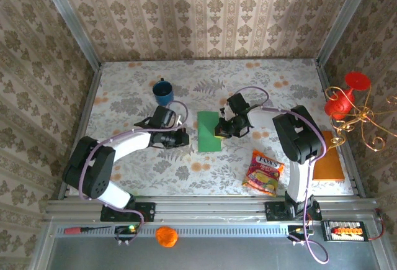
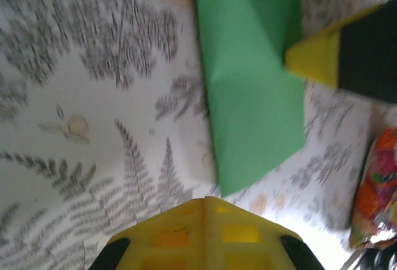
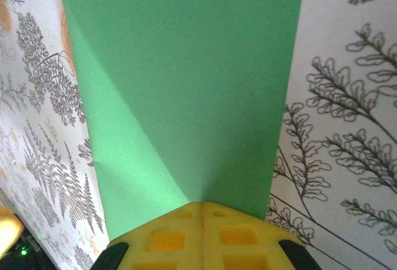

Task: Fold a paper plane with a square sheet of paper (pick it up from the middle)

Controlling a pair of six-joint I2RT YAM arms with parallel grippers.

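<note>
Table: we are looking down on a fern-and-flower cloth, with both arms reaching in from the near edge toward its middle.

Sheet of paper: we are seeing it lying flat at the middle of the table as a bright-green rectangle, longer toward the back wall than across. It is sitting between the two grippers. In the left wrist view the sheet is showing a faint diagonal crease. In the right wrist view it is running away from the fingers as a broad green band.

Board: we are finding this flat orange-brown piece at the right edge, well apart from the sheet.

Snack packet: we are seeing it lying near the right arm's base, right of and nearer than the sheet.

Mug: we are seeing the blue mug standing behind the left gripper, apart from the sheet.

Left gripper: we are seeing its yellow fingers pressed together and gripping nothing. It is just beside the sheet's left edge, over bare cloth.

Right gripper: we are seeing its fingers closed tight with nothing between them. Its tip is lying over the sheet's right edge. We cannot tell whether it is pressing down.
</note>
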